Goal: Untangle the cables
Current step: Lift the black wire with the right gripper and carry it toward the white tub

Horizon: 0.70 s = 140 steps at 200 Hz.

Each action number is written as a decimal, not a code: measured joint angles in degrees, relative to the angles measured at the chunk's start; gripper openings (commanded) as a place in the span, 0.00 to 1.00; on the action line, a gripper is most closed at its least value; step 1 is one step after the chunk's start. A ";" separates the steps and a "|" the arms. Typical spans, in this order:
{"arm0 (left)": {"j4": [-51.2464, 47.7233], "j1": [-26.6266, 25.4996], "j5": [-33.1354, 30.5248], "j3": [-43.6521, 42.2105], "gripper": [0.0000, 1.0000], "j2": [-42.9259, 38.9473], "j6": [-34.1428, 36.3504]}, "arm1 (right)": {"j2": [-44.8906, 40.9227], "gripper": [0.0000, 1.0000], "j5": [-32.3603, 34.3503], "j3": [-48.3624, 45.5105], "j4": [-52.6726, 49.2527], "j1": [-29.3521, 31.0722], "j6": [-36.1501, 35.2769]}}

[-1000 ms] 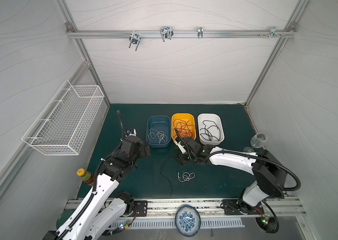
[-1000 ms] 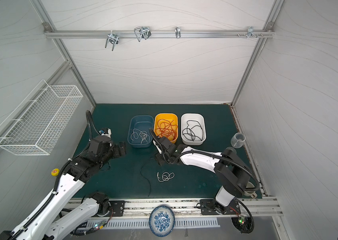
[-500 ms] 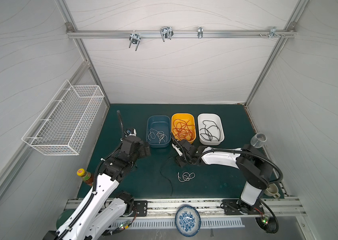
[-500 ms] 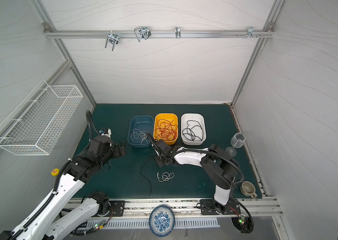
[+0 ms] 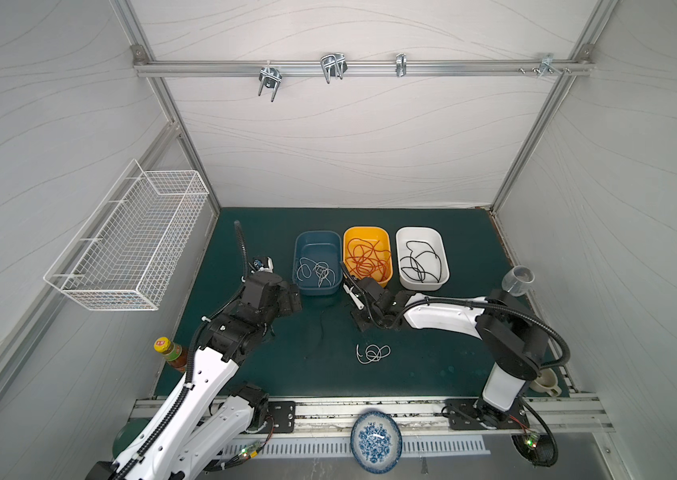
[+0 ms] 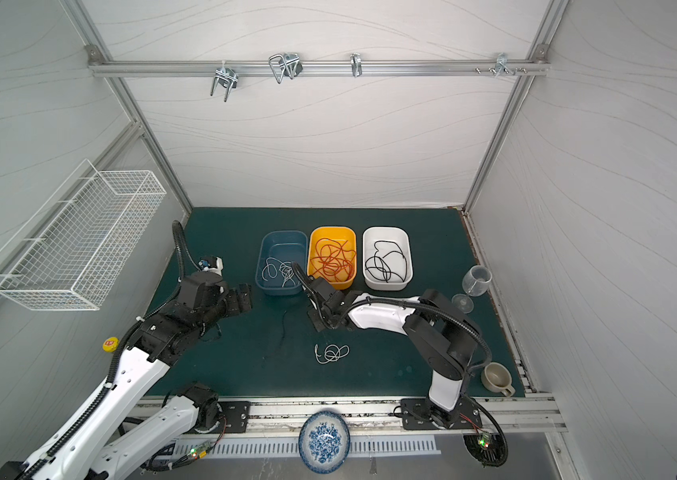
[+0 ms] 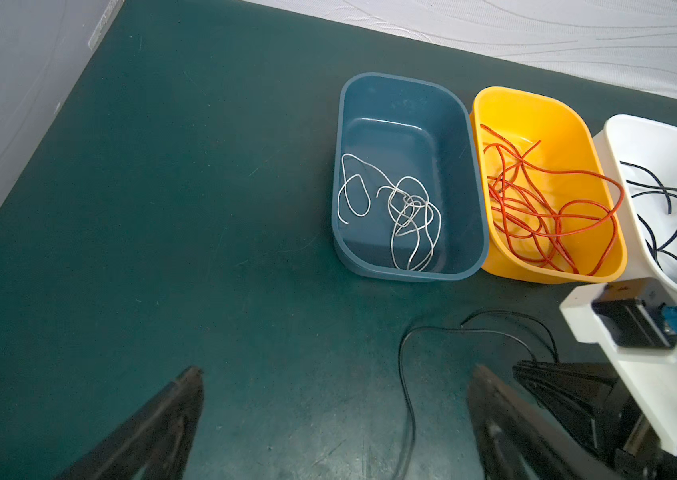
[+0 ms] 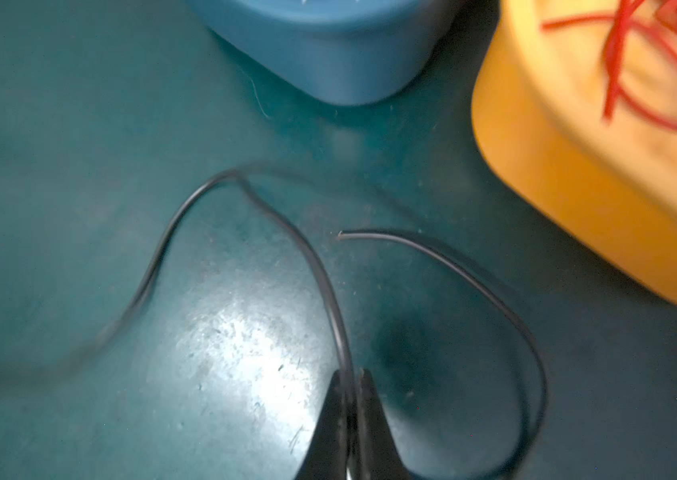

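Pinched between the closed tips of the right gripper (image 8: 351,382): one thin black flexible cable (image 8: 316,257), looping out ahead of the tips across the dark green mat (image 8: 79,124), free end just ahead, short of the orange plastic tub (image 8: 577,199). Spread wide and empty, the left gripper (image 7: 334,386), poised over the same cable's trailing length. Apart from the right tips, nearer that arm's base, a loose coil of thin white cable (image 5: 373,353) on the mat.

Likely trouble from here: slipping out of so narrow a pinch on a quick lift; snagging the tail under the left fingers or against the blue plastic tub (image 7: 469,174); falling short of the white plastic tub (image 5: 444,266), already holding black cables (image 5: 419,266).
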 measured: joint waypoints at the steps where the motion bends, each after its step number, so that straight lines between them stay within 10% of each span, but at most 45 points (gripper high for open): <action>1: 0.00 0.00 0.00 0.00 1.00 0.00 0.00 | -0.09 0.01 0.00 0.00 -0.02 0.00 -0.09; 140: 0.00 -0.22 -0.02 0.00 1.00 0.02 0.00 | -28.92 0.00 4.87 -1.36 -7.76 -0.79 0.46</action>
